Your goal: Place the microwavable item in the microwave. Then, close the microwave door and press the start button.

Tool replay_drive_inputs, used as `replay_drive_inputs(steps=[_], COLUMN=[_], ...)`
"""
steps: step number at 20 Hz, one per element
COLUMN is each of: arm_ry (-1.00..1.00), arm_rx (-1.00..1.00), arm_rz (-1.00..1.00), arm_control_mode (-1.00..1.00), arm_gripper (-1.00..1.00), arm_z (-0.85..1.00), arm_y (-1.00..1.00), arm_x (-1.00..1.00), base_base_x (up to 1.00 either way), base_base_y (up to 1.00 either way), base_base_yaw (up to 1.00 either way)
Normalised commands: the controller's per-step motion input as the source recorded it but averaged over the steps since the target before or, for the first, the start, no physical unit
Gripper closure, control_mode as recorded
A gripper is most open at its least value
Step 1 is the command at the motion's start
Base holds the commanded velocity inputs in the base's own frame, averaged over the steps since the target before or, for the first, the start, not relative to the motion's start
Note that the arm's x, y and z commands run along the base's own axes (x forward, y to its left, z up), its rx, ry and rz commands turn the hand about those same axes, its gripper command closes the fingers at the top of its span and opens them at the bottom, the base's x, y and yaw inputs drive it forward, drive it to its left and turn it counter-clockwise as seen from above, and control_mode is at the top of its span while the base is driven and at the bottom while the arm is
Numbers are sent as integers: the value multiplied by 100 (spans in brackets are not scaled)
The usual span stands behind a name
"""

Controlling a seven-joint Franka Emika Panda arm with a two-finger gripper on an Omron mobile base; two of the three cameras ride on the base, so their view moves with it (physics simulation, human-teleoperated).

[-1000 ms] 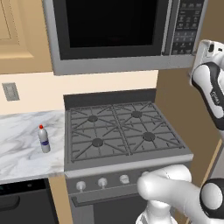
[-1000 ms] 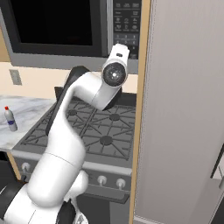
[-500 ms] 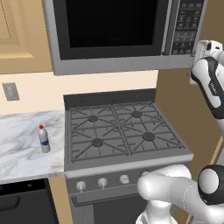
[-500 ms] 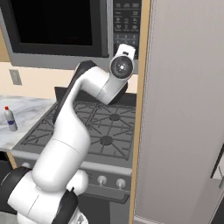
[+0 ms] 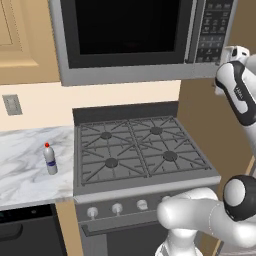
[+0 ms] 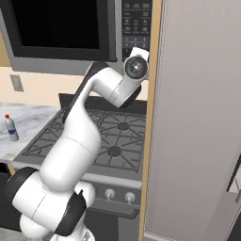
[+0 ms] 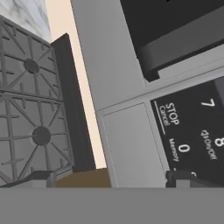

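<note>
Your jaws (image 7: 109, 177) stand wide apart and hold nothing, close against the lower right corner of the microwave (image 5: 67, 50).

One fingertip (image 7: 181, 176) sits at the dark keypad (image 7: 192, 131) by the STOP and 0 keys; the other hangs over the stove (image 5: 142, 152). The microwave door (image 5: 130, 30) is shut. Far left on the desk (image 5: 22, 165) stands a small bottle (image 5: 49, 159). You cannot see the red cup.

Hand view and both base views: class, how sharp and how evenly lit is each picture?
Hand view: keypad labels readable but soft and tilted, flat light, no glare. Left base view: microwave door window plain black, no reflections; bottle small and blurry. Right base view: arm softly shaded, wall panel evenly grey.
</note>
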Motion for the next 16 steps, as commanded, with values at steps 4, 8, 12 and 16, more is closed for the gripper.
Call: replay_drive_inputs(steps=[4,8,12,16], arm_ry=[0,0,0,0], arm_rx=[0,0,0,0], arm_rz=[0,0,0,0], arm_control_mode=[-100,-100,-100,-100], arm_gripper=[-100,-100,-100,-100], arm_z=[0,0,0,0], arm_y=[-18,-18,-11,-9], arm_x=[10,3,17,25], base_base_x=[0,0,0,0], base_base_y=[0,0,0,0], base_base_yaw=[0,0,0,0])
